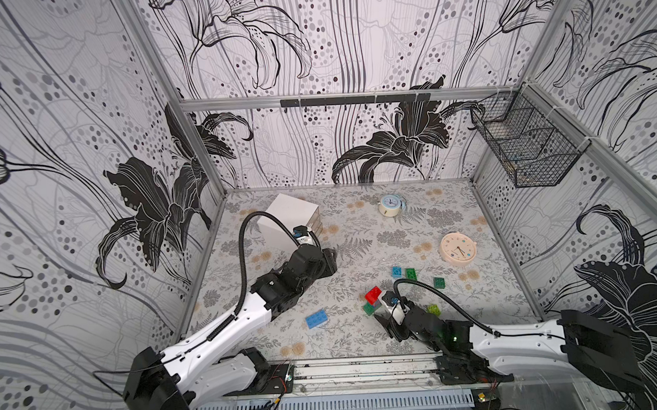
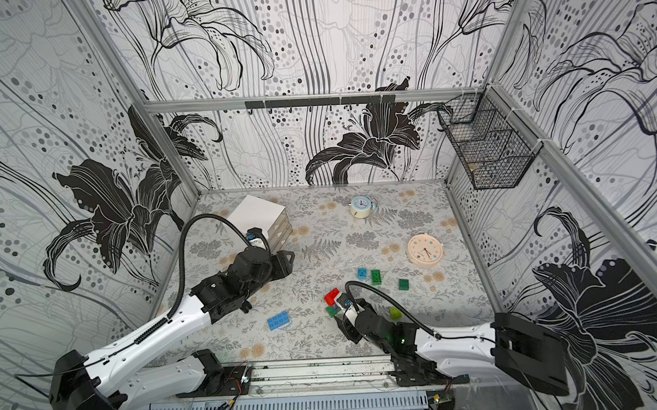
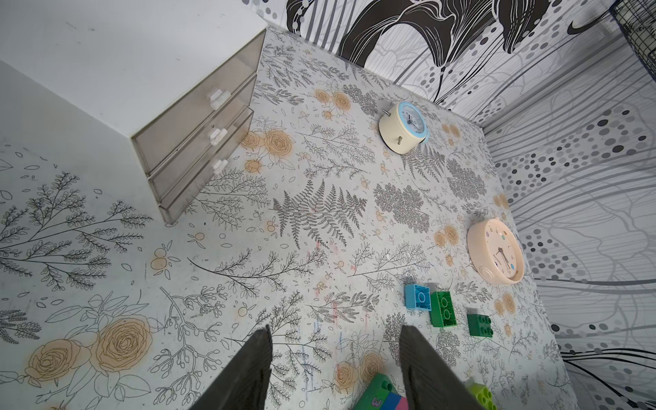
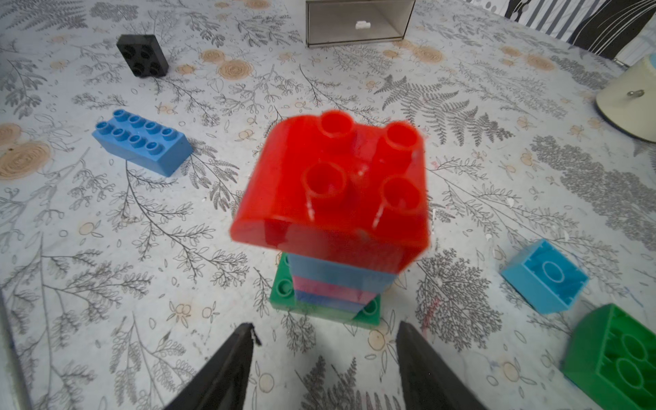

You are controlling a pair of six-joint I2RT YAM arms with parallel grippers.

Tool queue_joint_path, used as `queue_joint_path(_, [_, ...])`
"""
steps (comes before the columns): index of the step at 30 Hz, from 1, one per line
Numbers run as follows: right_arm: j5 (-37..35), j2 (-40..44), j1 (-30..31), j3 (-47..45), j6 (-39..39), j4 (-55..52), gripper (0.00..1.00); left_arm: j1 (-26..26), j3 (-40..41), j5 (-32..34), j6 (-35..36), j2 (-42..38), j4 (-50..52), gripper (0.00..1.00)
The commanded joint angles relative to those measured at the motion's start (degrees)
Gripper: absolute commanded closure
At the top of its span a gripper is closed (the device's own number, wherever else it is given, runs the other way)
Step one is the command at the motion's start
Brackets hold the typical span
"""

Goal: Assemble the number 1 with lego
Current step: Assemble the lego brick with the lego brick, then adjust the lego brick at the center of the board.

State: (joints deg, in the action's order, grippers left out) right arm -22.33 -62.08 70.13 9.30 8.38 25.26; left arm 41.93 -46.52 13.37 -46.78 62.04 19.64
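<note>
A lego stack (image 1: 373, 301) stands on the table: green base (image 4: 284, 289), blue and pink layers, and a red brick (image 4: 333, 184) on top. My right gripper (image 4: 326, 326) is open just short of the stack's base, touching nothing; in both top views it (image 1: 379, 318) (image 2: 343, 323) sits beside the stack. My left gripper (image 3: 337, 330) is open and empty, hovering near the drawer unit (image 1: 331, 263). Loose lego lies around: a blue oblong brick (image 1: 316, 319), a black brick (image 4: 143, 55), a light blue brick (image 3: 417, 297), a green oblong (image 3: 443, 309), a dark green brick (image 3: 479, 324) and a lime brick (image 1: 433, 309).
A white drawer unit (image 1: 289, 219) stands at the back left. A small blue-faced clock (image 1: 390, 205) sits at the back, and a peach clock (image 1: 457, 248) lies to the right. A wire basket (image 1: 522, 148) hangs on the right wall.
</note>
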Motion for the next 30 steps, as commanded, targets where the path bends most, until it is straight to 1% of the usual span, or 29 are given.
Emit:
queue_joint_path(1, [-0.5,-2.9,-0.1,1.2,-0.9,7.4,0.34,-0.5,0.9,2.1,-1.4,-1.5,-2.4,0.39])
queue_joint_path(9, [1.7,-6.7,-2.7,2.1,-0.7,11.7,0.37,-0.4,1.5,2.5,-1.9,-2.5,-2.2,0.4])
queue_joint_path(12, [3.4,-6.9,-4.1,2.5,-0.7,12.1,0.4,-0.4,1.6,2.3,-2.0,-2.5,-2.3,0.4])
queue_joint_path(16, [5.7,-7.4,-5.3,3.2,-1.0,12.3,0.46,-0.5,1.8,2.3,-2.0,-2.7,-2.2,0.4])
queue_joint_path(30, [7.7,-11.3,-7.1,4.5,-0.8,14.5,0.59,-0.5,2.1,2.1,-1.4,-2.6,-2.5,0.41])
